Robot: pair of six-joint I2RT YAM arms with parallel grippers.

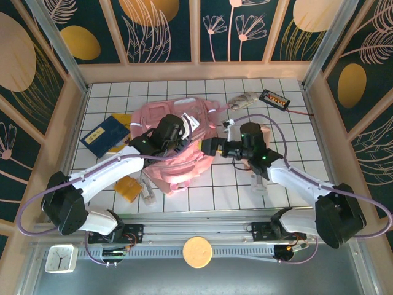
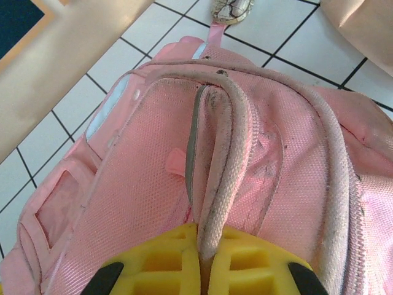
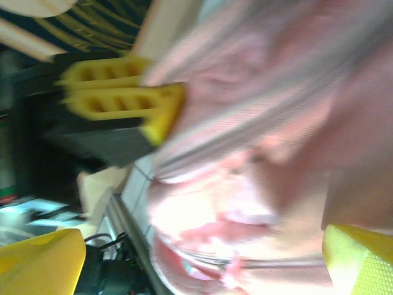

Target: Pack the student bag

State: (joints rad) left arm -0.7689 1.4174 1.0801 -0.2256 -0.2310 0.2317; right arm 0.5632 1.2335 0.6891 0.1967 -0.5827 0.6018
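The student bag (image 1: 175, 153), a big soft pink backpack, lies in the middle of the tiled table. My left gripper (image 1: 179, 133) is over its upper part. In the left wrist view its yellow fingers (image 2: 163, 258) are shut on a grubby pale pink piped edge of the bag's zippered compartment. My right gripper (image 1: 213, 146) is at the bag's right side. Its yellow fingertips (image 3: 43, 261) stand far apart, open, with the blurred pink bag (image 3: 258, 184) between and beyond them and nothing gripped.
A dark blue notebook (image 1: 105, 135) lies left of the bag. An orange packet (image 1: 128, 188) and a clear item (image 1: 147, 192) lie at its front left. A beige pouch (image 1: 244, 98) and a black device (image 1: 274, 98) sit at the back right. Wooden walls enclose the table.
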